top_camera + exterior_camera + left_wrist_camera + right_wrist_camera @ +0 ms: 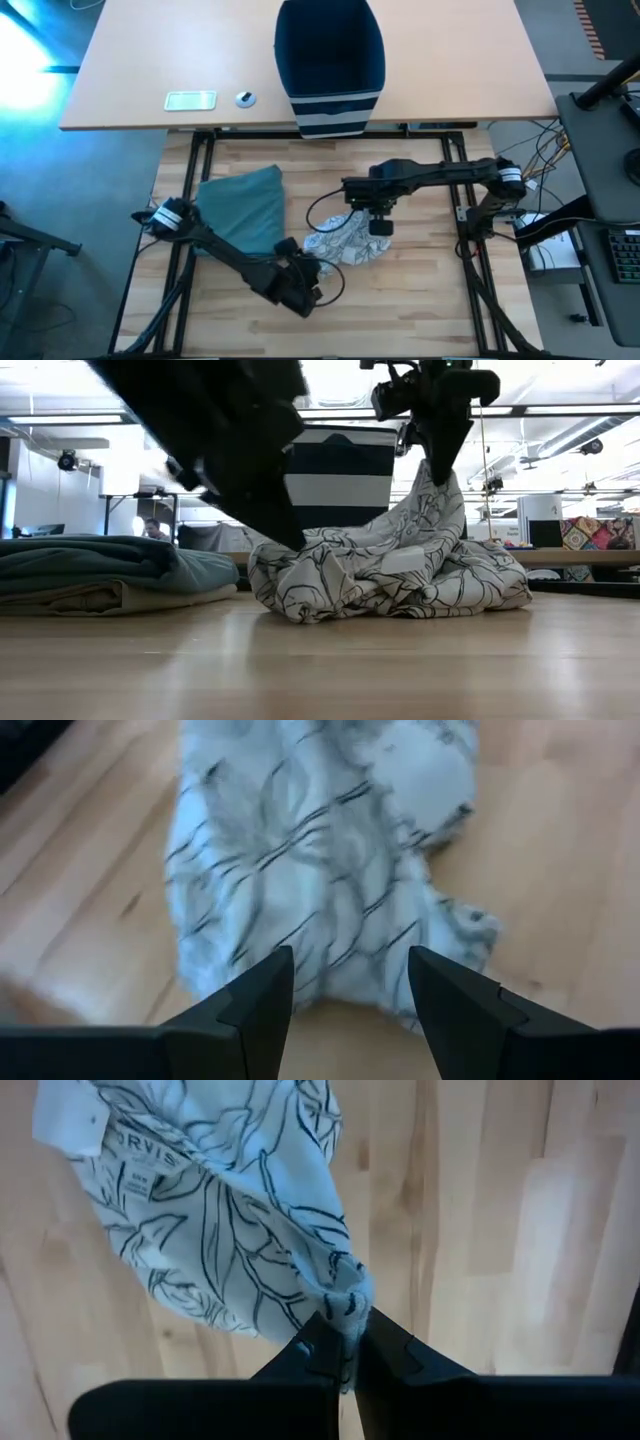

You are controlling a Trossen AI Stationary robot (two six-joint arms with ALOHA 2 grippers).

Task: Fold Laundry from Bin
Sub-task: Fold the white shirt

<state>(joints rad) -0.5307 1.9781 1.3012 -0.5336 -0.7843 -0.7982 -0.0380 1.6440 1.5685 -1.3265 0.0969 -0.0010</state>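
A white garment printed with black leaf outlines (345, 243) lies crumpled on the wooden table (420, 290), one peak drawn up. My right gripper (345, 1330) is shut on that peak, above the heap (400, 575). My left gripper (350, 965) is open and slants down over the garment's near left edge (320, 870); whether it touches the cloth I cannot tell. A folded teal garment (245, 210) rests on a beige one (120, 598) at the table's left. The navy striped bin (330, 60) stands on the far desk. My right gripper pinches a bunched fold of the white garment (345, 1295) between its two fingers, which come from above and point down. The cloth hangs from the fingers in a tent shape (435, 510). The rest of the garment lies on the table (330, 590).
A white flat device (190, 100) and a small round object (245, 98) lie on the far desk left of the bin. Bare wood (420, 290) shows at the table's near right. Dark frame rails (470, 260) run along the table's sides.
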